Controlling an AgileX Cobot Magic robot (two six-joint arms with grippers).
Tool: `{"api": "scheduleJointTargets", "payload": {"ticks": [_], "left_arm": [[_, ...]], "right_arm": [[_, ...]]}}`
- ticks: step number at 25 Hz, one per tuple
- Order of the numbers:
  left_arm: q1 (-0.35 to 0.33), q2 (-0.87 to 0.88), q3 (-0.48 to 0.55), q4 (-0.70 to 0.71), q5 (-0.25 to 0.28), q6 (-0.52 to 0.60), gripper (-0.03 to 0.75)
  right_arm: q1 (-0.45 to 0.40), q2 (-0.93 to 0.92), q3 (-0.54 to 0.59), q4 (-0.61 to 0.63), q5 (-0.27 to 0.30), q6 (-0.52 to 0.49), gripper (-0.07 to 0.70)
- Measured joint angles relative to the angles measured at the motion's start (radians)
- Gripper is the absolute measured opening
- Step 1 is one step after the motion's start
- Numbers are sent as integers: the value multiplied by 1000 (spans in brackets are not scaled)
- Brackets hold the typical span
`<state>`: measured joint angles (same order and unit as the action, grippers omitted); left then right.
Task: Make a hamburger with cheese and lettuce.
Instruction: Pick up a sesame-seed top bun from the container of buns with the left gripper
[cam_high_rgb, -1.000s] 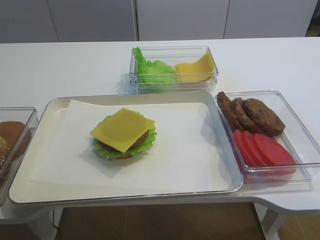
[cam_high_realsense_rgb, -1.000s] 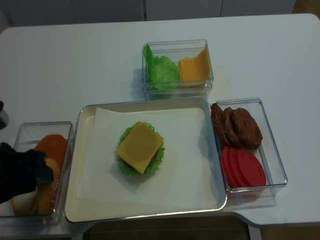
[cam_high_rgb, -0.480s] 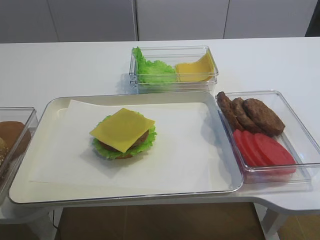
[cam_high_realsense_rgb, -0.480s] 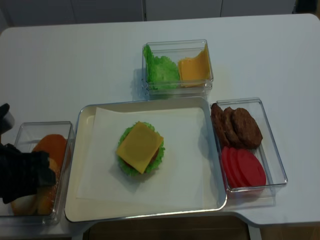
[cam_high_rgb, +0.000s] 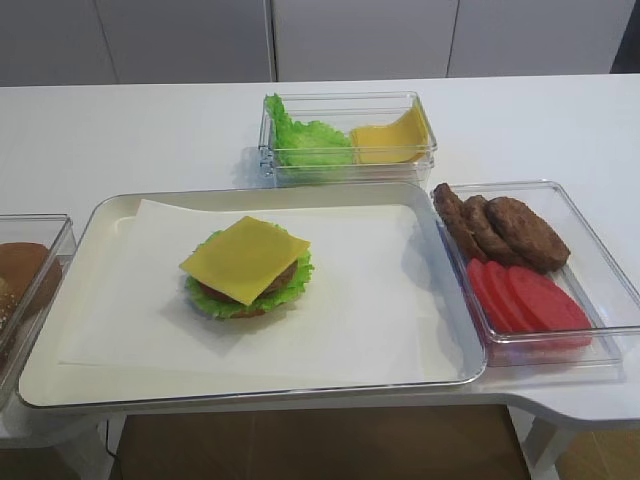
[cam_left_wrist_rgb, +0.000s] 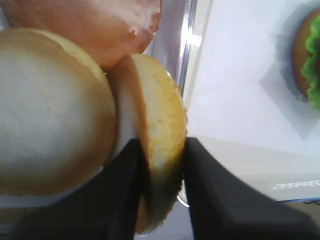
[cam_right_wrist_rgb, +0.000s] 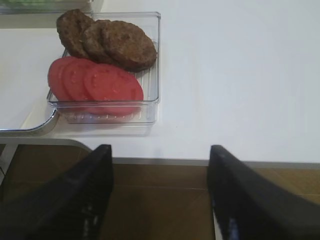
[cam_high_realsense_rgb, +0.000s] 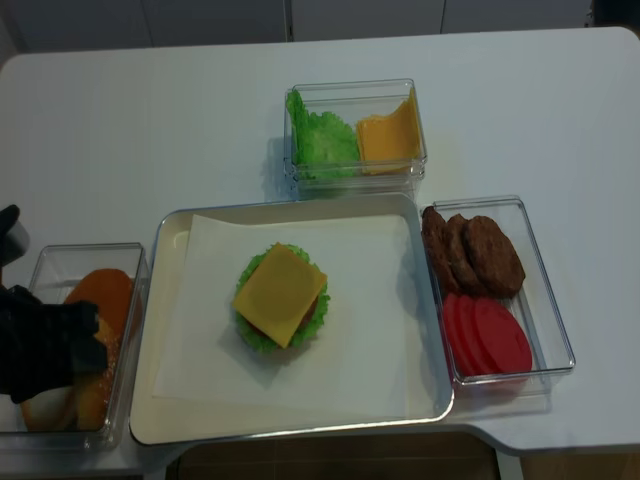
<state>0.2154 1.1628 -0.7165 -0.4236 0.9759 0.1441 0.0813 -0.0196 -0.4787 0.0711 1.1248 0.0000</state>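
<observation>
The hamburger (cam_high_realsense_rgb: 281, 297) stands unfinished on the white paper (cam_high_realsense_rgb: 370, 330) of the metal tray (cam_high_realsense_rgb: 300, 427), a little left of the middle. Its lettuce (cam_high_realsense_rgb: 315, 322) lies on the bottom bun, a brown patty (cam_high_rgb: 283, 276) is on it, and the cheese (cam_high_realsense_rgb: 278, 294) covers the top with its corners jutting out. No top bun is on it.

The left gripper (cam_left_wrist_rgb: 161, 172) is well apart from that stack, down in the clear bin (cam_high_realsense_rgb: 42, 262) to the left of the tray. In the left wrist view its two black fingers (cam_left_wrist_rgb: 210, 200) are pressed on both faces of a sesame bun top (cam_left_wrist_rgb: 157, 165) that stands on its edge between them, beside other bun halves (cam_left_wrist_rgb: 50, 115). The jaws are clamped on this bun.

The right gripper (cam_right_wrist_rgb: 159, 192) is near the table edge on the right side, with its jaws wide apart and nothing between them. Just before it is a clear bin (cam_right_wrist_rgb: 155, 75) with tomato slices (cam_right_wrist_rgb: 97, 82) and spare patties (cam_right_wrist_rgb: 112, 42). A further bin (cam_high_realsense_rgb: 352, 95) behind the tray holds a lettuce bunch (cam_high_realsense_rgb: 318, 138) and cheese slices (cam_high_realsense_rgb: 390, 135).
</observation>
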Motion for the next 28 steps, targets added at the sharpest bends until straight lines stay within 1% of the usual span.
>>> {"api": "scheduleJointTargets", "payload": {"ticks": [11,22,28], "left_arm": [[0,-2,-2,0,6,0,188],[0,-77,-6,2,16,0,187],[0,-116,-67,2,32,0,187]], "right_arm": [[0,0,0,0,0,0,450],[0,0,0,0,0,0,450],[0,0,0,0,0,0,450]]}}
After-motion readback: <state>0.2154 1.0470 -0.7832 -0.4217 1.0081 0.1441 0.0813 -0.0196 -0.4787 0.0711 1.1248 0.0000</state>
